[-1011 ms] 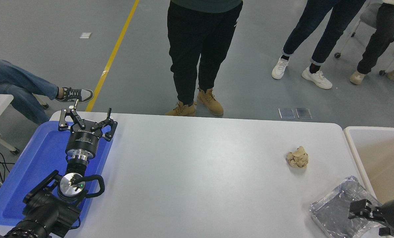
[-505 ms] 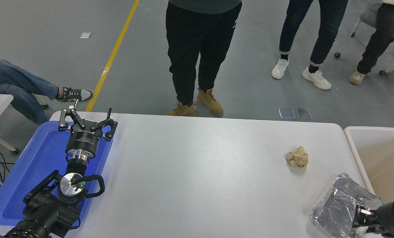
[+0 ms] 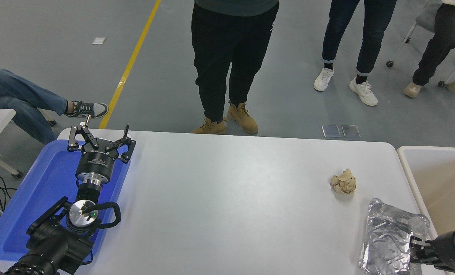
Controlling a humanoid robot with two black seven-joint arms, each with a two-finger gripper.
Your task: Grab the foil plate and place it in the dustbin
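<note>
Two grippers, one foil plate

Crinkled silver foil plate (image 3: 391, 236) tilted at table (image 3: 227, 198) 4 o'clock corner, beside dustbin (image 3: 410, 168). Right gripper (image 3: 416, 250) clamped on plate's edge. Left gripper (image 3: 99, 139) spread wide at 9 o'clock.

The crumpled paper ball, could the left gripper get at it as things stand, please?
Probably not easily: the left gripper sits open over the blue tray at the table's far left, while the paper ball lies far across, near the right edge. Nothing blocks the way.
</note>
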